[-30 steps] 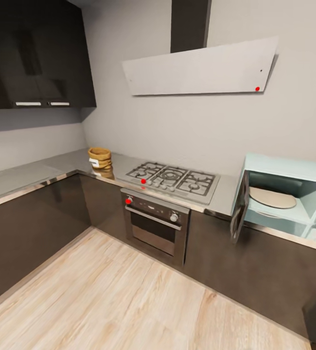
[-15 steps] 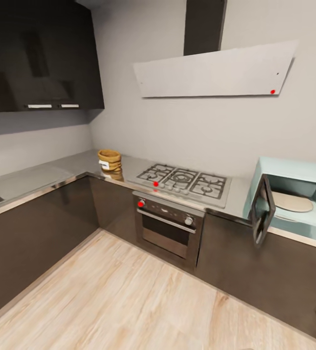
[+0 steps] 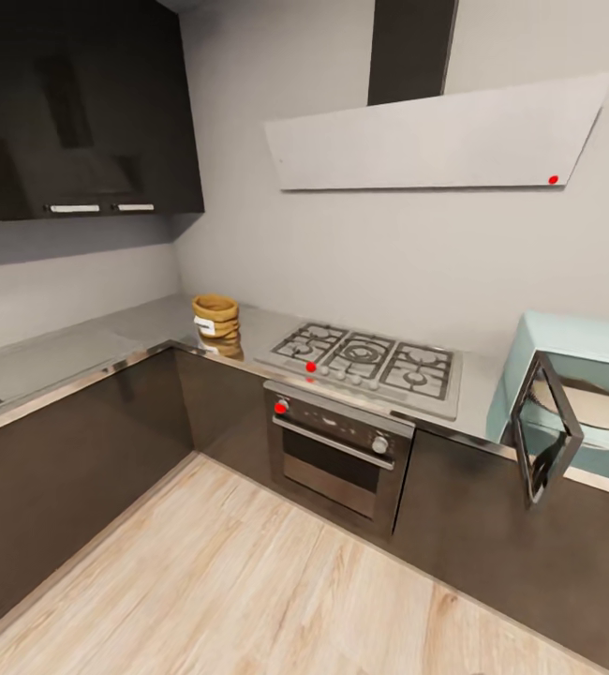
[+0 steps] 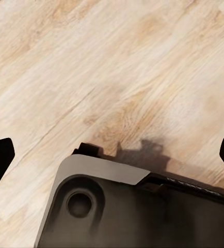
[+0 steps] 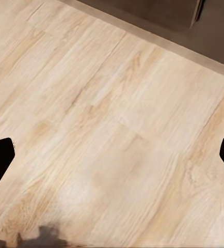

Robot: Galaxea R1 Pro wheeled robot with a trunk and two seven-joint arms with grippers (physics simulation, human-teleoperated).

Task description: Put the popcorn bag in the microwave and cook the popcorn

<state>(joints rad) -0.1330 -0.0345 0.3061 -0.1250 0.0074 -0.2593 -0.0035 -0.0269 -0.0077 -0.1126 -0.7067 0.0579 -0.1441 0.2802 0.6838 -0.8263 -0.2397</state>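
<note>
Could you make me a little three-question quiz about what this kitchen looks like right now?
1. True or false: the door of the pale mint-blue microwave is shut.
2. What does the small tan-brown popcorn bag stand on? A) the wooden floor B) the pale grey countertop C) the steel gas hob
3. Fill in: below the hob sits a built-in black-and-steel ____.

Key: 1 false, it hangs open; 2 B, left of the hob near the corner; 3 oven.
</note>
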